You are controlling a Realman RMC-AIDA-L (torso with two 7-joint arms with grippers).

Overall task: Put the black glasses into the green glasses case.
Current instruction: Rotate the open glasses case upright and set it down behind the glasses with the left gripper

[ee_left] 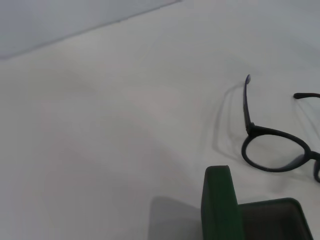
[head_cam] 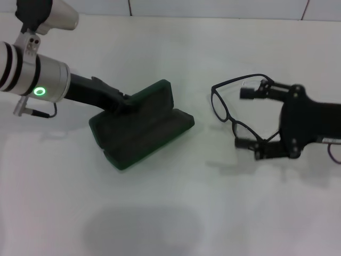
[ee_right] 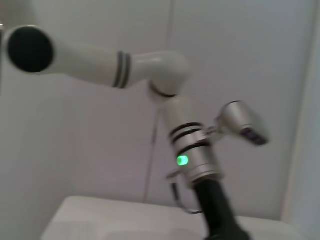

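White table (head_cam: 176, 213) is all I see under my two arms. My right gripper (head_cam: 250, 117) sits on the right with its fingers spread wide, well above the black glasses (head_cam: 230, 109), not squeezing them. My left gripper (head_cam: 123, 102) rests on the raised lid of the green glasses case (head_cam: 141, 128), left of the glasses; I cannot tell how its fingers stand. The case lies open, well apart from the glasses.

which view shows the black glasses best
The head view: most of the frame of the black glasses shows, partly hidden beneath the right gripper. The left wrist view catches one lens and a temple arm. The right wrist view shows none of them.
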